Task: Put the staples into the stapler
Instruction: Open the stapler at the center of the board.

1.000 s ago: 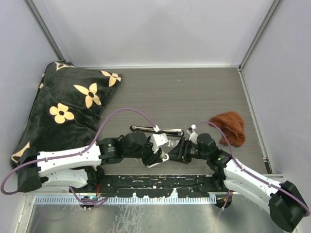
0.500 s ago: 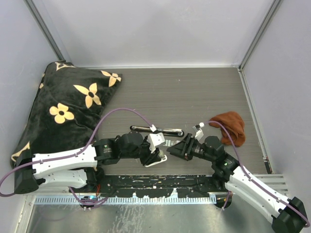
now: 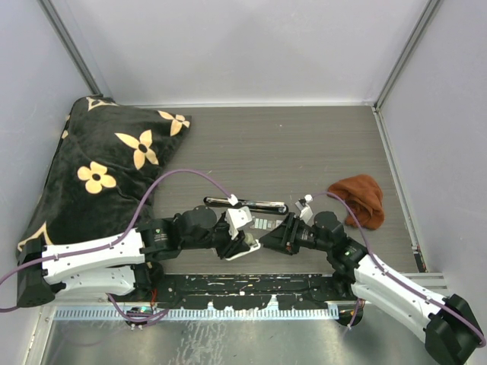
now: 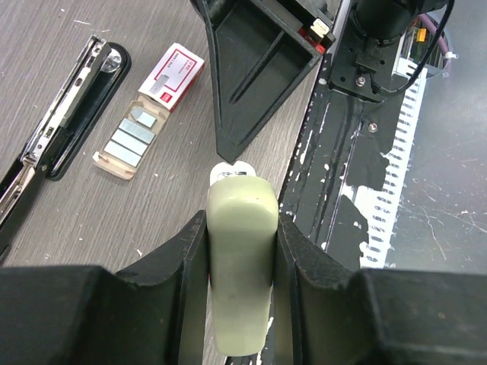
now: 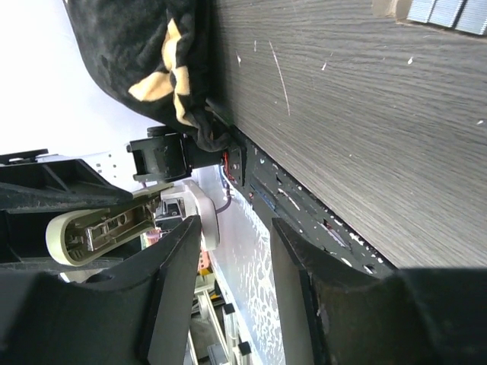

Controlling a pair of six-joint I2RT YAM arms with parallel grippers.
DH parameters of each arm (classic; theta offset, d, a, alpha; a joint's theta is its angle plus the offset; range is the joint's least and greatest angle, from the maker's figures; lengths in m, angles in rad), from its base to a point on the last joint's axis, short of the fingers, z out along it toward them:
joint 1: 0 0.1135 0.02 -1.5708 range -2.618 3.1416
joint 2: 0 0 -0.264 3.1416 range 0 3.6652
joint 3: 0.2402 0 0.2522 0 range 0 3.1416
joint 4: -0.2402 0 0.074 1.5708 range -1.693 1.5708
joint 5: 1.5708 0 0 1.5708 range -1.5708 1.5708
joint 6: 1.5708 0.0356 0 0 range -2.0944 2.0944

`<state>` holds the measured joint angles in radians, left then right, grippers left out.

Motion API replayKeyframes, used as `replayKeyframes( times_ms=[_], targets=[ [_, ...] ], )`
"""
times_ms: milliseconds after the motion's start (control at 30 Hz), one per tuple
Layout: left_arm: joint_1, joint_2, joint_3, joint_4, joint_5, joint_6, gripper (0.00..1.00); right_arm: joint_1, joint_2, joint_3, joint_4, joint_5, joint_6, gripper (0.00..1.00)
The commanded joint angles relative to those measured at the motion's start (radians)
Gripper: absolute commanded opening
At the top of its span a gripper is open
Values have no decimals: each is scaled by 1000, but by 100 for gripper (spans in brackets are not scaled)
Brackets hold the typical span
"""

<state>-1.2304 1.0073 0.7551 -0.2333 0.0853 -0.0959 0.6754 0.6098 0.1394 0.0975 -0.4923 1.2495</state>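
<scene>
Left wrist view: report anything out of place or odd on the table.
The staples lie in a tan cardboard tray slid out from the red-and-white box, the piece nearest the box crooked. Beside them the black stapler appears opened out flat. Nothing looks spilled.

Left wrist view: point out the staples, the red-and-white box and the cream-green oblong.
staples (image 4: 126, 143), left wrist view, on one of the middle silvery strips.
red-and-white box (image 4: 176, 74), left wrist view, centre of its top face.
cream-green oblong (image 4: 242, 258), left wrist view, top face, mid-length.

No legible text; print on red-and-white staple box (image 4: 176, 76) too small to read.
</scene>
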Motion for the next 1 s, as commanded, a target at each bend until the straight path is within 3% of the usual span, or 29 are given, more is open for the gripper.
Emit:
replayKeyframes(
  times_ms=[0, 300, 567, 733, 867, 900, 967],
  targets=[
    [-4, -31, 7, 103, -15, -9, 0, -1, 18, 0, 122, -71, 19, 47],
    [-3, -33, 6, 121, -16, -10, 0, -2, 46, -13, 210, -111, 54, 45],
    [-4, -40, -6, 172, -19, -15, 0, -2, 100, -10, 287, -147, 76, 37],
    [-3, -30, -9, 190, -2, -3, 0, 0, 127, -18, 366, -156, 106, 24],
    [-5, -20, -19, 190, -29, 7, 0, -1, 136, -22, 410, -137, 121, 7],
    [-3, -18, -21, 187, -40, 10, 4, -1, 135, -23, 411, -127, 122, 2],
    [-3, -18, -26, 179, -60, 16, 20, -1, 126, -27, 412, -95, 123, 1]
  ],
)
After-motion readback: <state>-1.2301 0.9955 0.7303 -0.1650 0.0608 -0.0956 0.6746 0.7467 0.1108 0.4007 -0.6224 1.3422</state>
